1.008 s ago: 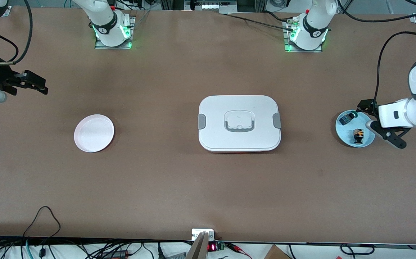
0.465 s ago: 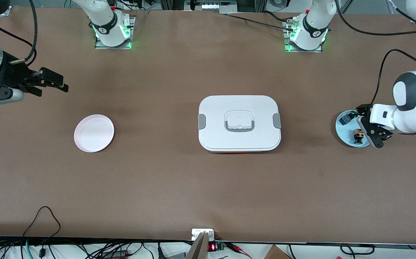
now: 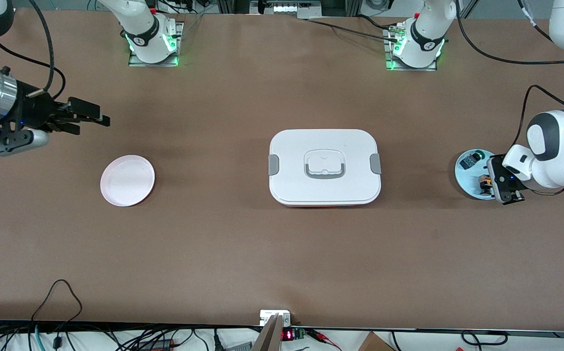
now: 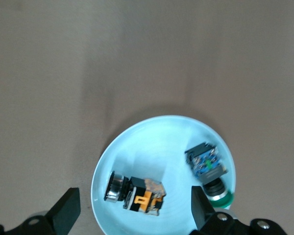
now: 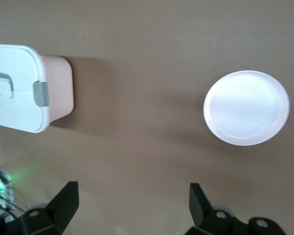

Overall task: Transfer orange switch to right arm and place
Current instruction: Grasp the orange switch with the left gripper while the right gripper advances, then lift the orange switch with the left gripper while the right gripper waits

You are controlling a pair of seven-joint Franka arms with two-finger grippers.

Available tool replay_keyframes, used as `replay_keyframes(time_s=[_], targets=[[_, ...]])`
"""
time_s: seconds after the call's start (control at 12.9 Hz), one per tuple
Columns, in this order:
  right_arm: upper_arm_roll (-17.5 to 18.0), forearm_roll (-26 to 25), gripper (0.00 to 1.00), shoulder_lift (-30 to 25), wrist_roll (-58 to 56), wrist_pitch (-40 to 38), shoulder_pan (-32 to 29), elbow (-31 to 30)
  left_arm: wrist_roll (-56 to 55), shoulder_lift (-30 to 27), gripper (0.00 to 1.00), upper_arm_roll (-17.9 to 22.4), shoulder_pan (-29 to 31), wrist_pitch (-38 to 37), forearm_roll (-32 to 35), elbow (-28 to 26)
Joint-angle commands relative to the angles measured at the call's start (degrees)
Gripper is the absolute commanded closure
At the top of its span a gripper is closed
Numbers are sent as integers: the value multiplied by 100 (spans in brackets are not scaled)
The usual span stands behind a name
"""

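Note:
The orange switch point(image 3: 483, 181) lies on its side on a light blue plate point(image 3: 461, 176) at the left arm's end of the table. In the left wrist view the orange switch point(image 4: 137, 193) lies on the plate point(image 4: 157, 142) between the two fingertips. My left gripper point(image 3: 494, 185) points down over it, open, its fingers point(image 4: 66, 213) either side of the switch and not touching it. My right gripper point(image 3: 91, 121) is open and empty, in the air over bare table at the right arm's end, to one side of a white plate point(image 3: 127, 180).
A black switch with a green cap point(image 3: 472, 159) lies on the same blue plate, also in the left wrist view point(image 4: 208, 166). A white lidded box point(image 3: 324, 166) sits mid-table. The white plate point(image 5: 246, 107) and the box point(image 5: 14, 88) show in the right wrist view.
My left gripper has swung in over the blue plate and turned down over the orange switch. My right gripper has moved toward the table's middle.

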Motion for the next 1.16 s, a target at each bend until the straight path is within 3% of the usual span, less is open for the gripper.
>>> replay_keyframes(time_s=[0.0, 0.23, 0.39, 0.7, 1.09], targets=[[-2, 604, 0, 30, -159, -287, 24, -42, 900, 89, 1, -82, 148, 265, -74, -37], [-10, 2658, 0, 398, -158, -183, -11, -121, 1506, 72, 1, -169, 166, 248, -83, -72], [-10, 3504, 0, 610, -272, -165, 24, -130, 1631, 20, 1, -179, 253, 257, -100, -212], [-2, 4928, 0, 698, -598, 114, 76, -577, 1702, -42, 0, -188, 447, 528, -100, -581], [7, 6230, 0, 707, -651, 862, 558, -728, 1729, -25, 0, -328, 649, 924, -100, -731]])
